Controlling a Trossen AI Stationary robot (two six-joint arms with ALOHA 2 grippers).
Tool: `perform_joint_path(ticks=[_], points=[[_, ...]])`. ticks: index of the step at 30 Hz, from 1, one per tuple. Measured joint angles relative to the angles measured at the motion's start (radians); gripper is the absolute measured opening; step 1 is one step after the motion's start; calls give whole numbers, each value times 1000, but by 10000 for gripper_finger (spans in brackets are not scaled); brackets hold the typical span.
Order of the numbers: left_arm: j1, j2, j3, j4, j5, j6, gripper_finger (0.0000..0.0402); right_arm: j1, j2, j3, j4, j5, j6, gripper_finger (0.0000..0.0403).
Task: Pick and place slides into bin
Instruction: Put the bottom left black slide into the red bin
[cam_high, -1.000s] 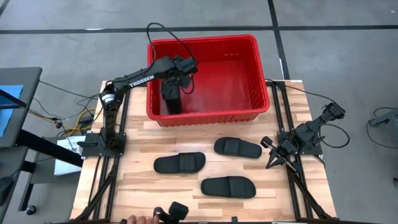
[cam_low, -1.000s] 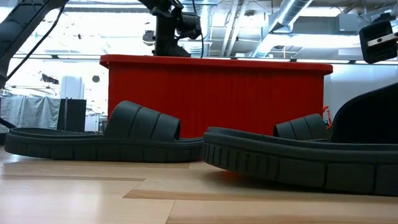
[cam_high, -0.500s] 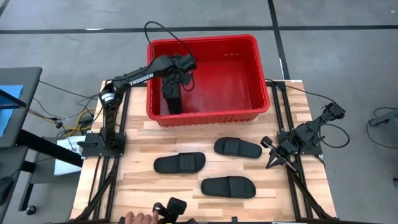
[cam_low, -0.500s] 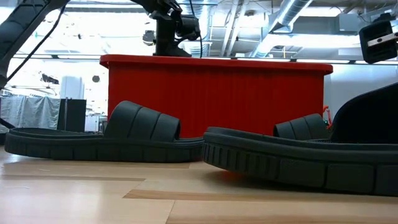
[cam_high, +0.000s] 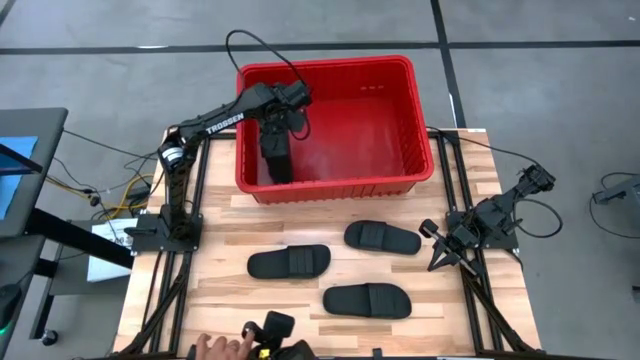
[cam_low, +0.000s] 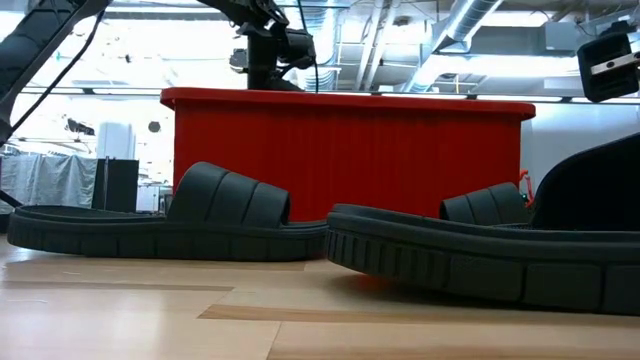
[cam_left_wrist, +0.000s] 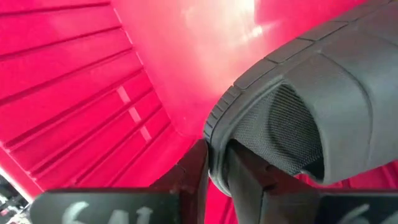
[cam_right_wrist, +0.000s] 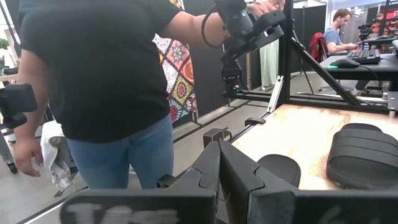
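The red bin (cam_high: 420, 120) stands at the table's far side; it also shows in the low view (cam_low: 350, 150). My left gripper (cam_high: 272, 130) is inside it near its left wall, shut on one black slide (cam_high: 279, 162) that hangs on end. Three more slides lie sole-down on the table: one left (cam_high: 289, 262), one right (cam_high: 382, 238), one near (cam_high: 366, 300). My right gripper (cam_high: 436, 262) is shut and empty, parked by the table's right edge. In the low view the bin's wall hides the held slide. My left gripper (cam_left_wrist: 217, 177) pinches the slide's sole edge (cam_left_wrist: 217, 149) just beside the strap's opening (cam_left_wrist: 286, 130). One finger is on the sole's underside and the other is on the footbed side. The fingers come from above, pointing down. The slide hangs on end below them inside the bin; I cannot tell whether its lower end touches the floor.
A person stands at the table's near edge. One hand (cam_high: 212, 348) holds a black device (cam_high: 272, 328) over that edge. The person also fills much of the right wrist view (cam_right_wrist: 99, 81). Bare wood lies between the three slides and the bin.
My left gripper has shifted a little toward the bin's far left corner, with the slide still hanging in it. The person's hand with the device has come farther in over the near edge.
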Motion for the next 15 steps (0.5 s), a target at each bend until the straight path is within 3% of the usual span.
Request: perform_joint_path(ticks=[15], points=[[2, 0, 0, 32, 76, -4, 43, 0, 0, 0, 0, 0, 0, 0]])
